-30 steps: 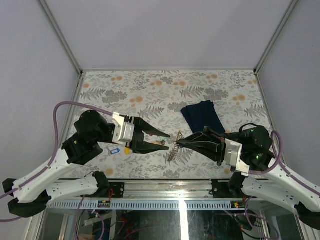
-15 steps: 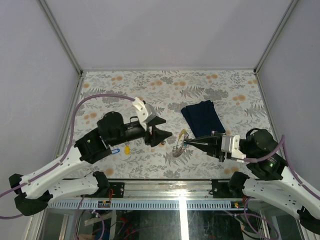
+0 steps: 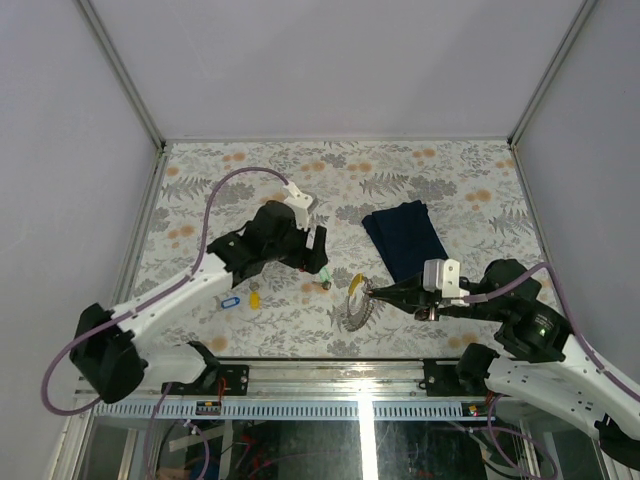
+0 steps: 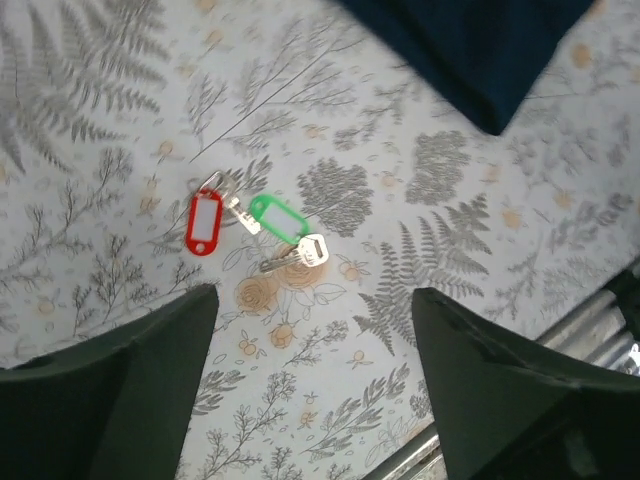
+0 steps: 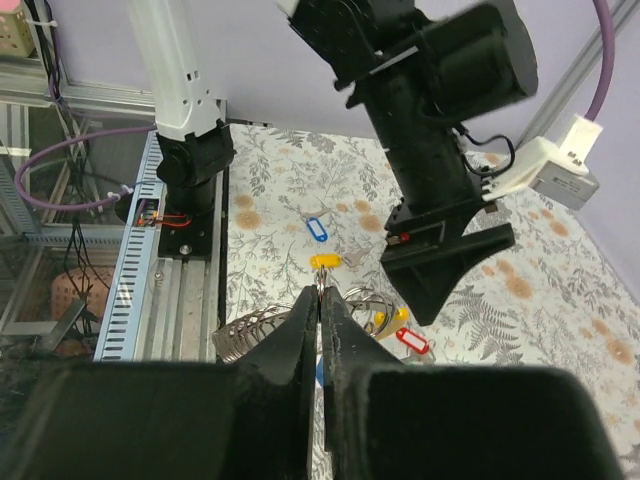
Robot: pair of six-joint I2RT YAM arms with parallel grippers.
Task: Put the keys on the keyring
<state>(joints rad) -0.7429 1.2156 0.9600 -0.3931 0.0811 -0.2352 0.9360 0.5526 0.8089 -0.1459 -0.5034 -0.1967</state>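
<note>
In the left wrist view the navy cloth (image 4: 480, 50) runs off the top edge. The left gripper (image 4: 310, 295) shows only its finger ends, the rest dropping below the bottom edge. From the right wrist, the keyring (image 5: 250, 332) is half hidden behind the right gripper (image 5: 321, 297) — whether its closed jaws pinch the ring is too small to tell.

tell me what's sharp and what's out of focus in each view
Left wrist view: left pincer fingers are dark blurs, red tag and green-tagged key sharp. Right wrist view: right pincer fingers blurred up close, left arm crisp. Top view: evenly lit, keyring small but clear.
</note>
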